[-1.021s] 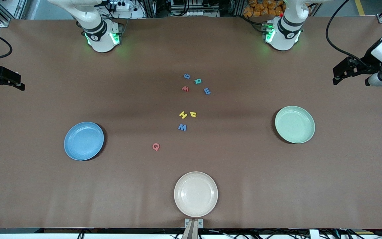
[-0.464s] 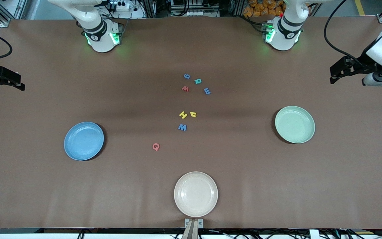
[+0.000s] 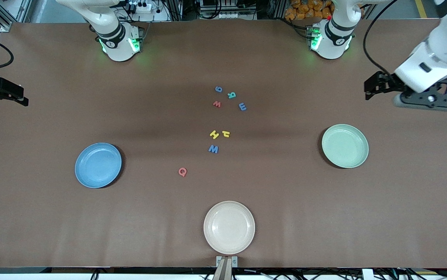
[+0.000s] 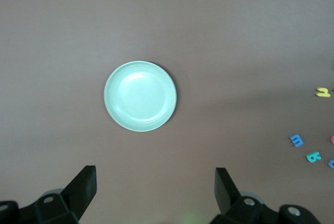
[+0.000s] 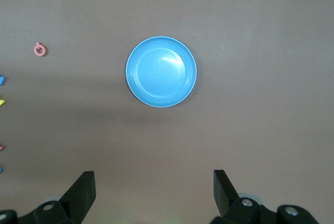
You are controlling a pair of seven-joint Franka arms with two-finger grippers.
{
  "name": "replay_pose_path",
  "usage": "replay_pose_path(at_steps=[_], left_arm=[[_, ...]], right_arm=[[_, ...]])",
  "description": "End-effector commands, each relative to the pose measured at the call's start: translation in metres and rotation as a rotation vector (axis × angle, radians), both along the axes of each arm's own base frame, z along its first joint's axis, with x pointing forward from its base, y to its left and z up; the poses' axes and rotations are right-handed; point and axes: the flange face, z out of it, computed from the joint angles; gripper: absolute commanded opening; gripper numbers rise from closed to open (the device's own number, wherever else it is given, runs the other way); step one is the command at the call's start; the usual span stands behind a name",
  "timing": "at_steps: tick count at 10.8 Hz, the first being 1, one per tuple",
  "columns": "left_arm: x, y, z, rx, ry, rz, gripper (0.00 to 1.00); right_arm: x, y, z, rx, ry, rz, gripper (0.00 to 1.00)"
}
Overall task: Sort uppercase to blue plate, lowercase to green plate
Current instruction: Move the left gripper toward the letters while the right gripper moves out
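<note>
Uppercase and lowercase letters all lie loose on the bare table mid-span, none yet on a plate. Nearest the front camera sits the cream plate (image 3: 229, 227), unused by the task. Next out is the pink Q (image 3: 182, 172), off toward the right arm's end, the letter closest to the blue plate (image 3: 98, 165). Then the blue W (image 3: 213, 149), and just past it the yellow H (image 3: 214, 134) and yellow h (image 3: 226, 134) side by side, apart but close. Farthest from the camera is a loose cluster: red w (image 3: 217, 104), blue m (image 3: 242, 106), teal R (image 3: 231, 95) and blue g (image 3: 218, 89). The green plate (image 3: 344, 146) lies toward the left arm's end, about level with the W. Left gripper (image 3: 377, 87) hangs over bare table at its own end, between its base and the green plate, fingers spread wide and holding nothing; its wrist view looks down on the green plate, with the m showing at the edge. Right gripper (image 3: 4, 93) waits at the table's edge at its own end, likewise spread and empty, its wrist view centred on the blue plate with the Q off to one side. Judgement: the cluster lies inward from the left gripper, toward table centre, and the m is its nearest lowercase piece; the Q is the right arm's natural first pick.
</note>
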Motion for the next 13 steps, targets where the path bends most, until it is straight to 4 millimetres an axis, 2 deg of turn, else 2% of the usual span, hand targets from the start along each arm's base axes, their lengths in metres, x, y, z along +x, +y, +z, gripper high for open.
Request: replay_pose_path(at_steps=[1,3,4,5,6,7,8,10,11,13], left_arm=[[0.001,-0.057,-0.035,-0.008,0.017,-0.039,1.0],[-0.003,-0.111,-0.071,-0.006,0.056,-0.112,1.0],[-0.008,-0.136,-0.087,-0.004,0.076,-0.128,1.0],[-0.015,-0.161,-0.099,-0.007,0.085,-0.116,1.0],[-0.022,-0.188,-0.114,-0.008,0.095,-0.066,1.0],[-0.029,-0.214,-0.131,0.002,0.093,-0.038,1.0],[-0.036,-0.239,-0.15,0.028,0.074,-0.046,1.0],[-0.045,-0.282,-0.194,0.02,0.07,-0.053,1.0],[-0.052,-0.306,-0.217,-0.003,0.074,-0.056,1.0],[-0.071,-0.342,-0.258,0.005,0.061,-0.02,1.0]], right_arm=[[-0.003,0.003,0.007,-0.015,-0.006,0.015,1.0],[0.0,0.007,0.003,-0.014,-0.001,0.018,1.0],[0.002,0.025,-0.002,-0.024,0.01,0.056,1.0],[0.002,0.023,-0.003,-0.03,0.013,0.057,1.0],[0.004,0.02,-0.013,-0.021,0.043,0.05,1.0],[0.007,0.026,-0.017,-0.02,0.05,0.059,1.0],[0.009,0.044,-0.017,-0.021,0.046,0.091,1.0],[0.012,0.093,-0.024,-0.019,0.049,0.174,1.0],[0.01,0.11,-0.016,-0.004,0.032,0.201,1.0],[0.006,0.127,0.017,0.016,-0.037,0.23,1.0]])
